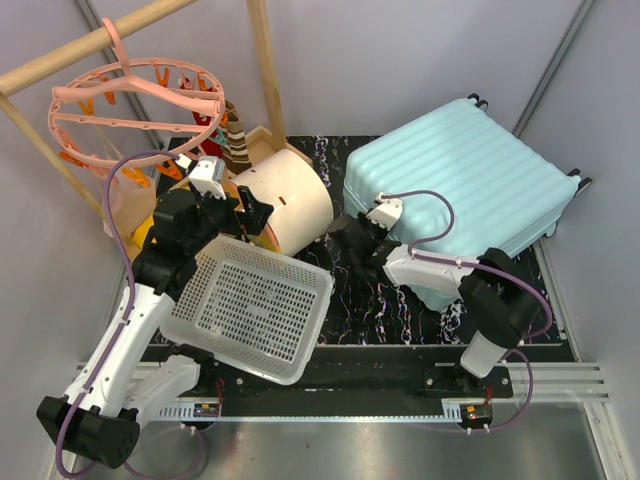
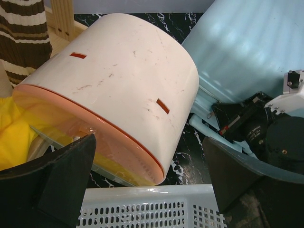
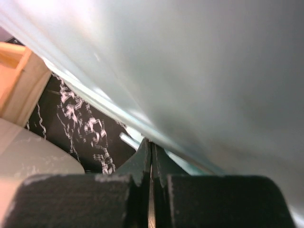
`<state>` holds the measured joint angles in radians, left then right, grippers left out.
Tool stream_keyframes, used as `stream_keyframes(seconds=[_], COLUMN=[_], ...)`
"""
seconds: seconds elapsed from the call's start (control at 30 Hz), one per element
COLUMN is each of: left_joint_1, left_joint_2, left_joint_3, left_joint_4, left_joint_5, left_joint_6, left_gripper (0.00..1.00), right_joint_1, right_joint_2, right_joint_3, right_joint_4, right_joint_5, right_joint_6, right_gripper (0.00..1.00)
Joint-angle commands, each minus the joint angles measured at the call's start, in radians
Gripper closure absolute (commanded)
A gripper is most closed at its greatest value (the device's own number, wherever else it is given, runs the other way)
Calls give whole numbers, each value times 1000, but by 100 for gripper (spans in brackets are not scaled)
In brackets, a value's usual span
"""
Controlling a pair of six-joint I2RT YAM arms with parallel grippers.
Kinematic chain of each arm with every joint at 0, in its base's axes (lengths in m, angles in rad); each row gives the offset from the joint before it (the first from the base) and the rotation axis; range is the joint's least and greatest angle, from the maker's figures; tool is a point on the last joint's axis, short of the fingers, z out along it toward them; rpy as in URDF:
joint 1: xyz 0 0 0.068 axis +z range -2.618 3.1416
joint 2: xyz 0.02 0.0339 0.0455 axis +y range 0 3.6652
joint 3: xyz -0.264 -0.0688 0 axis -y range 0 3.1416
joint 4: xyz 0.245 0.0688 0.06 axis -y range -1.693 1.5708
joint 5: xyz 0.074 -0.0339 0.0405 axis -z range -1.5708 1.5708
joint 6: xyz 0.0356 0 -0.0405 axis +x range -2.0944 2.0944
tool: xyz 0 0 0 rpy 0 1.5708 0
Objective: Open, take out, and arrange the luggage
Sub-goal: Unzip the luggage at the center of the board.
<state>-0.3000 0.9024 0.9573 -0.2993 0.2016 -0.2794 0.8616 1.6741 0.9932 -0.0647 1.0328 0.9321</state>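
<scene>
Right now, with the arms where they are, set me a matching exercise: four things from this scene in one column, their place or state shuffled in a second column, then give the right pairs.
Things:
1. luggage
2. basket
3. drawer box
4. right gripper

Places or states:
A. white, perforated, tilted, at the near left
B. shut, at the near-left edge of the luggage
C. pale mint-blue, closed, at the far right
D. cream with an orange rim, on its side, in the middle

Pairs: 1-C, 2-A, 3-D, 4-B.
</scene>
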Motion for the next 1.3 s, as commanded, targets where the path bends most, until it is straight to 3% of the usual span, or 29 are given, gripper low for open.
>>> stream_keyframes(seconds=[0.0, 0.3, 0.7, 1.03, 1.27], left_joint_1=[4, 4, 6, 4, 5], left_joint_2=[-13, -3, 9, 9, 15], left_joint_3=[0, 0, 1, 1, 1], left_joint_4=[26, 26, 25, 25, 23], left_joint_5=[-13, -18, -2, -7, -8], left_joint_6=[17, 20, 17, 19, 19], left_gripper=[1, 1, 1, 1, 1], right_joint_1=[-87, -105, -136, -190, -205], right_joint_2=[55, 130, 303, 323, 308], right_joint_3=[45, 154, 350, 337, 318], right_joint_4=[233, 302, 319, 454, 465], right_joint_5=[-149, -148, -157, -303, -296], right_joint_6=[-149, -285, -294, -348, -317], right_gripper=[100, 100, 100, 96, 94])
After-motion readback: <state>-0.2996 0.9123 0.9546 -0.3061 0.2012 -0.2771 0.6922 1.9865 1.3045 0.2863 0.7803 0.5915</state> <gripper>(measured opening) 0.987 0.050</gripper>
